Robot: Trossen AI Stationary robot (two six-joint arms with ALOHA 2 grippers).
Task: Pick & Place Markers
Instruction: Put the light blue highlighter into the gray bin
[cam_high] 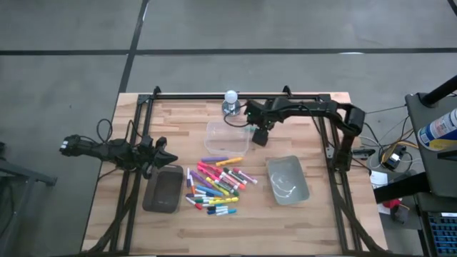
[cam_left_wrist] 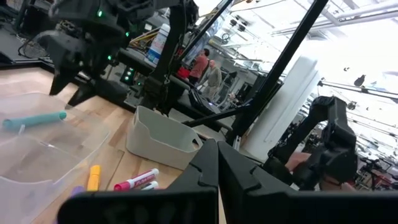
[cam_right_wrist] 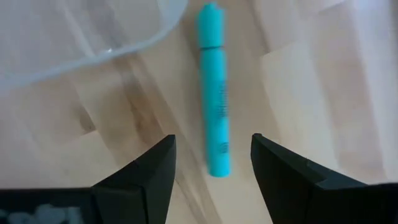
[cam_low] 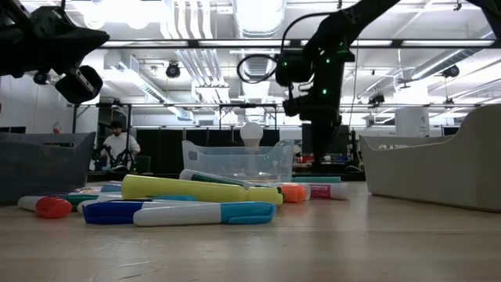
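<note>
Markers (cam_high: 214,183): most still piled on worktop (cam_high: 321,221), near centre. One teal marker (cam_right_wrist: 213,93) lies in clear tub (cam_high: 227,137), beneath open right hand (cam_high: 260,135). Left hand (cam_high: 163,151), closed and empty, waits at left.

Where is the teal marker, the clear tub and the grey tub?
Teal capped marker (cam_right_wrist: 214,106): right wrist view, on its barrel.
Clear plastic tub (cam_high: 227,137): high view, on its floor.
Grey plastic tub (cam_high: 287,180): high view, on its floor.

Pale wood-plank table (cam_high: 314,207), clear glossy plastic tub (cam_high: 227,137), smooth plastic markers (cam_high: 216,187)
</note>
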